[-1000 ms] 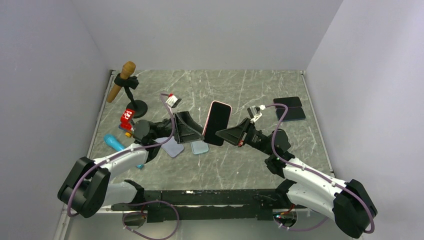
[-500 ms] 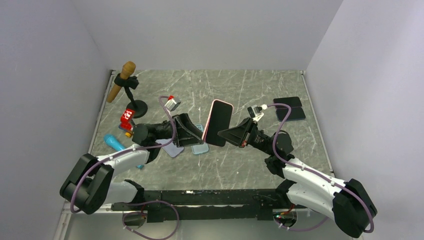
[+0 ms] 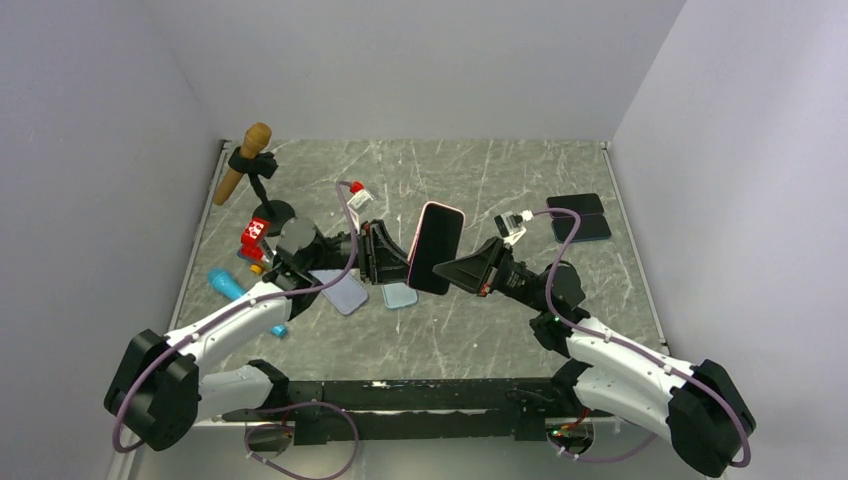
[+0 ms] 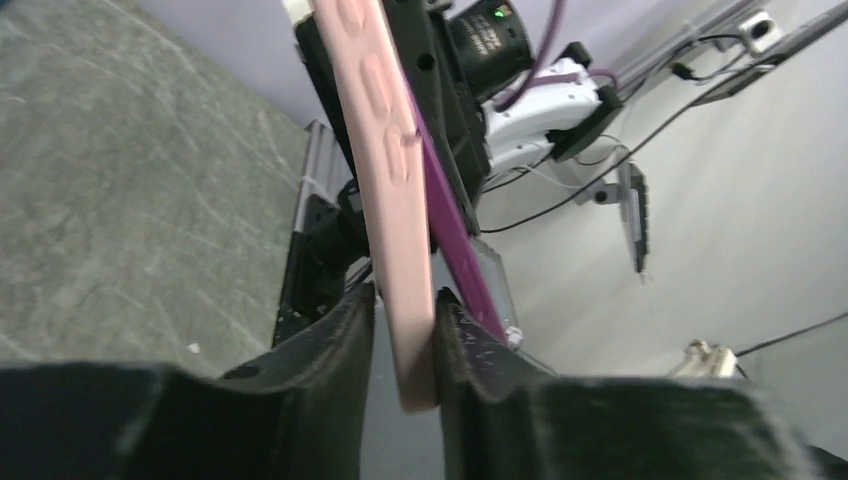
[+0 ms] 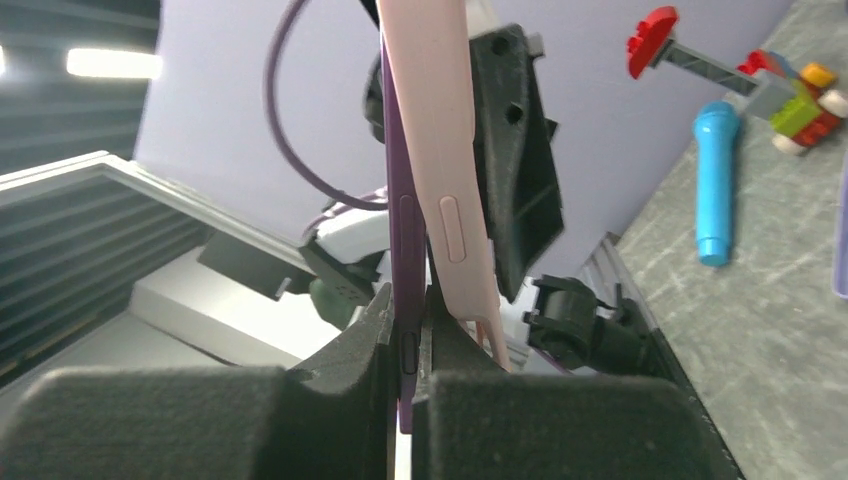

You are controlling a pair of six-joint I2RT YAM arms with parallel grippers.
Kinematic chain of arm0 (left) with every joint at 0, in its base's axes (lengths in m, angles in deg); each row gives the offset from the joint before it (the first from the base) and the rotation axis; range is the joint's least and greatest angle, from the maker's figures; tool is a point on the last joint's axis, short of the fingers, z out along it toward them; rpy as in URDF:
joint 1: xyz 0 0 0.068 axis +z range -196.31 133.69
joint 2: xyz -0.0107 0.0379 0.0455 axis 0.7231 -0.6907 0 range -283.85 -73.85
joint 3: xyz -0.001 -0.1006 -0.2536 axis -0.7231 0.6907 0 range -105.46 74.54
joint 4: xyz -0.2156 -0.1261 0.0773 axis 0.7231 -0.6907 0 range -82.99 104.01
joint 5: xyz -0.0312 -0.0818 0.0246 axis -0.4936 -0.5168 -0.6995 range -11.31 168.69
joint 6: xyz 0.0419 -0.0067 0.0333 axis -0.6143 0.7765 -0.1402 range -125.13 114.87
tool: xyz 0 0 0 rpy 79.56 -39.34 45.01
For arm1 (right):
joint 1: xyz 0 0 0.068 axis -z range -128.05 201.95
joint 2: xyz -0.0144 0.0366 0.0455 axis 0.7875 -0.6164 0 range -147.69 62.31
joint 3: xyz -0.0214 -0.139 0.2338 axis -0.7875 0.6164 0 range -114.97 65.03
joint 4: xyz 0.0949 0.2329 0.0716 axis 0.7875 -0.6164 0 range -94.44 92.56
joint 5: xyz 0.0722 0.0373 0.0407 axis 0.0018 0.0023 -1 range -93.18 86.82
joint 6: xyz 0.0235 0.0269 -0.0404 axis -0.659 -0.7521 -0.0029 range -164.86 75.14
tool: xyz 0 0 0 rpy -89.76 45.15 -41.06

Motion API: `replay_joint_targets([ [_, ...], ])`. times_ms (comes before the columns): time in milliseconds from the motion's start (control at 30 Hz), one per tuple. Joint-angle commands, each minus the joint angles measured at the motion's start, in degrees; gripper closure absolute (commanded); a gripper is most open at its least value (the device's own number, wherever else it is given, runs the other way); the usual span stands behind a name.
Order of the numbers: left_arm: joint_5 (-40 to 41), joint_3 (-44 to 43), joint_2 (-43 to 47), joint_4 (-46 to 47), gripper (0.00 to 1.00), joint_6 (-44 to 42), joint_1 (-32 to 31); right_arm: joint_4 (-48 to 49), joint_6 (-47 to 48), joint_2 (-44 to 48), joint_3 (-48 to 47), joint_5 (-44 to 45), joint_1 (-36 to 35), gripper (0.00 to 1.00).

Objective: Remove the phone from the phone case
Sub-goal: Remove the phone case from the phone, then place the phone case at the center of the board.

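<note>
Two claws meet in the air over the marble tabletop (image 3: pixel 480 180): the left claw (image 4: pixel 405 295) is clamped on the edge of the pink phone case (image 4: pixel 385 170), and the right claw (image 5: pixel 407 300) is pinched tight on the purple phone (image 5: pixel 400 230), whose side stands slightly free of the case.

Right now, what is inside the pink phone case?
A purple phone, one edge parted from the pink case at the right end effector. Whether its other edge sits inside is covered by the case.
</note>
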Motion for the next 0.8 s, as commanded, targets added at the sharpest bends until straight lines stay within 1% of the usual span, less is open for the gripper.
replay_joint_targets([
  [0,5.4,-6.7,0.0,-17.9,0.76,-12.2,-1.3,-6.5,6.7,4.1,-2.0,1.0,-1.8,1.0],
  [100,10.7,-7.8,-1.8,-23.5,0.99,-11.7,-1.2,-14.5,11.4,7.0,-1.1,3.0,-2.7,1.0],
  [133,13.9,-7.9,-2.2,-25.4,1.0,-10.7,-1.0,-17.7,12.6,8.2,-0.3,3.7,-3.1,1.0],
  [267,32.1,-12.2,-3.5,-40.3,1.0,-9.0,-1.5,-25.6,15.6,12.8,6.9,7.2,-5.5,1.0],
  [333,39.8,-12.2,-3.9,-40.9,1.0,-6.9,-1.8,-27.7,14.9,15.8,11.1,9.2,-6.1,1.0],
  [367,42.2,-11.6,-4.4,-40.1,1.0,-5.4,-1.9,-29.1,14.8,17.5,12.6,10.1,-6.4,1.0],
  [433,43.8,-10.9,-7.0,-35.2,1.0,-2.7,-1.9,-34.9,15.9,22.4,13.2,11.3,-6.4,1.0],
  [500,42.2,-12.2,-11.1,-33.4,1.0,-1.9,-2.1,-42.9,17.7,27.0,12.0,13.4,-6.4,1.0],
  [600,39.5,-12.8,-16.5,-30.4,1.0,1.7,-2.7,-57.9,19.9,35.4,8.7,22.0,-6.4,1.0],
  [700,42.0,-11.8,-20.1,-28.0,1.0,5.7,-5.1,-72.0,22.5,41.1,4.1,28.6,-6.3,1.0],
  [767,43.8,-12.0,-22.3,-27.3,1.0,7.8,-6.8,-77.9,23.7,43.7,1.6,32.7,-6.4,1.0],
])
